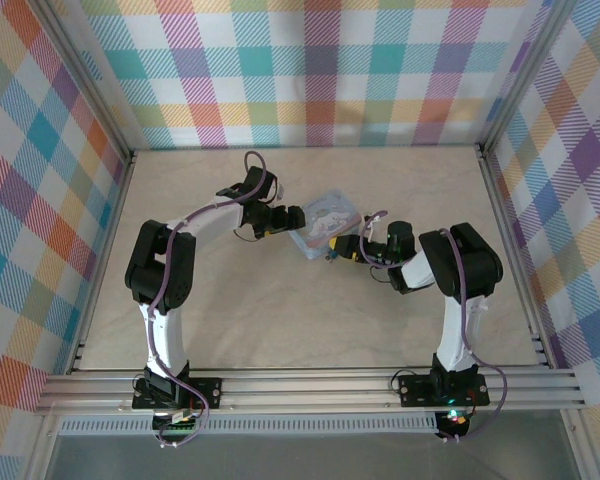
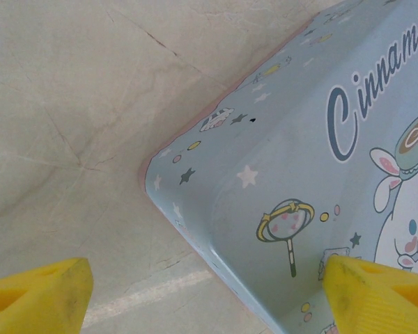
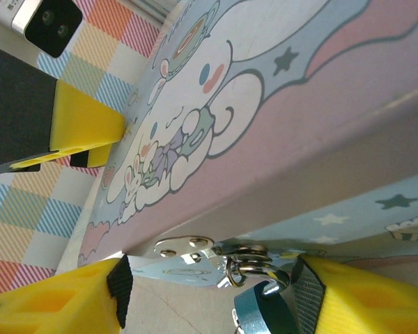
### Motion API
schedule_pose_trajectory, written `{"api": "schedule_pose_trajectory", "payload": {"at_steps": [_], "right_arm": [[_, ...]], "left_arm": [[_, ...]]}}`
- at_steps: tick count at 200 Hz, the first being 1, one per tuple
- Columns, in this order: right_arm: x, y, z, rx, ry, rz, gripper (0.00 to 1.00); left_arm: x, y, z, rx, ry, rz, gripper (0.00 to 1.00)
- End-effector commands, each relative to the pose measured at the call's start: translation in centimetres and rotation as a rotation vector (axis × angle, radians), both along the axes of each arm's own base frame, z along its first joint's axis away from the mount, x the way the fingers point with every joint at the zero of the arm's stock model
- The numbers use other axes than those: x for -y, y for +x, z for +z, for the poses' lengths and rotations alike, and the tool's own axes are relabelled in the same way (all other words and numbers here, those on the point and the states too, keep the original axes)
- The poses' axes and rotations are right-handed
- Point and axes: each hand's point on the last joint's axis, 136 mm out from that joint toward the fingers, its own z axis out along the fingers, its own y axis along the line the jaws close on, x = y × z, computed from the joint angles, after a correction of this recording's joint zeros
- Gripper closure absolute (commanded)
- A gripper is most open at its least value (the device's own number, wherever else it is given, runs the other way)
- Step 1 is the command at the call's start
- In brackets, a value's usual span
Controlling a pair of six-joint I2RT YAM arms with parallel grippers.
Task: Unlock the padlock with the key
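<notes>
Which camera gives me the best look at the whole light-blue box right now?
Top external: it has the light-blue box nearly whole, with its angle on the table. Left wrist gives a close corner of it with part of the printed face. Right wrist gives the cartoon print and the silver clasp at its edge.

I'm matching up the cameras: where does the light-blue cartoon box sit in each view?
Top external: light-blue box mid-picture, just right of centre.
Left wrist: box covers the right half, one rounded corner pointing left.
Right wrist: box's face spans the top and right.
Shared landmark: white cartoon character, in both wrist views.
</notes>
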Motion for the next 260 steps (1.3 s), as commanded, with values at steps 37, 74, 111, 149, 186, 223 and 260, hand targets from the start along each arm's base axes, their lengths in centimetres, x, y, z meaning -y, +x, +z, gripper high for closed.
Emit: {"api": "schedule_pose_trajectory", "payload": {"at_steps": [37, 74, 111, 149, 186, 223, 260], "right_arm": [[-0.7, -0.4, 1.3, 0.067, 0.048, 0.03, 0.45], [-0.5, -0.3, 1.5, 0.075, 0.05, 0.025, 0.51], [-0.5, -0.4, 1.1, 0.063, 0.034, 0.03, 0.57], [-0.5, -0.6, 0.7, 0.052, 0.025, 0.033, 0.63], [-0.4, -0.6, 0.6, 0.048, 0.019, 0.03, 0.71], [-0.4, -0.7, 0.5, 0.046, 0.014, 0.029, 0.77], [-0.3, -0.8, 0.5, 0.049, 0.007, 0.024, 0.82]], "left_arm": [[-0.2, -1.3, -1.8, -0.064, 0.039, 0.002, 0.14], [-0.2, -1.3, -1.8, -0.062, 0.039, 0.003, 0.14], [-0.1, -1.2, -1.7, -0.059, 0.039, 0.0, 0.14], [-0.1, -1.2, -1.7, -0.06, 0.039, 0.001, 0.14], [-0.2, -1.2, -1.7, -0.061, 0.039, 0.003, 0.14], [-0.2, -1.2, -1.7, -0.061, 0.04, 0.003, 0.14], [-0.2, -1.3, -1.7, -0.061, 0.039, 0.004, 0.14]]}}
